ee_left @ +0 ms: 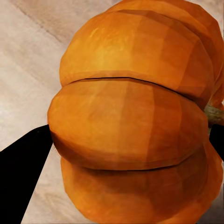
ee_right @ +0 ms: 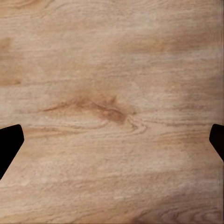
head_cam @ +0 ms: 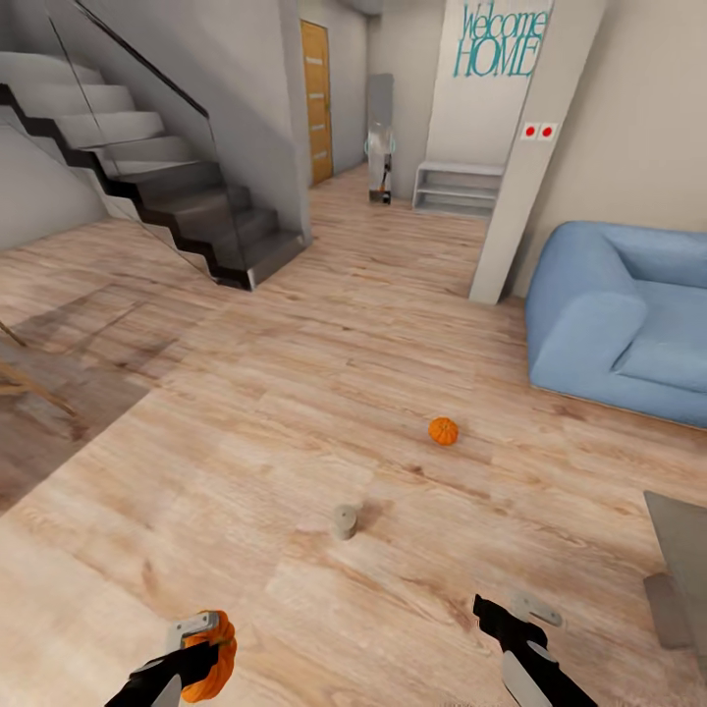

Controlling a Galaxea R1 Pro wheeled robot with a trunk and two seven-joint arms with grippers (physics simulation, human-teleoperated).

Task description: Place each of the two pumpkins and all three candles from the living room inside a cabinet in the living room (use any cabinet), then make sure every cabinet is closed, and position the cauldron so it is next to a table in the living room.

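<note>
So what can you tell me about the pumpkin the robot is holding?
The pumpkin is bright orange, round and ribbed into broad bulging segments, with a smooth, faintly faceted skin and a stubby brownish stem at one side. It is clamped in the left gripper, whose dark fingers press its flanks, and held above the light wood floor without touching it.

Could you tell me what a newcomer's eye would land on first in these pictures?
Probably the orange pumpkin clamped in the left tool at the head view's lower left. A second pumpkin sits on the plank floor ahead, with a stubby candle nearer, the blue sofa to the right, and the right tool open and empty.
</note>
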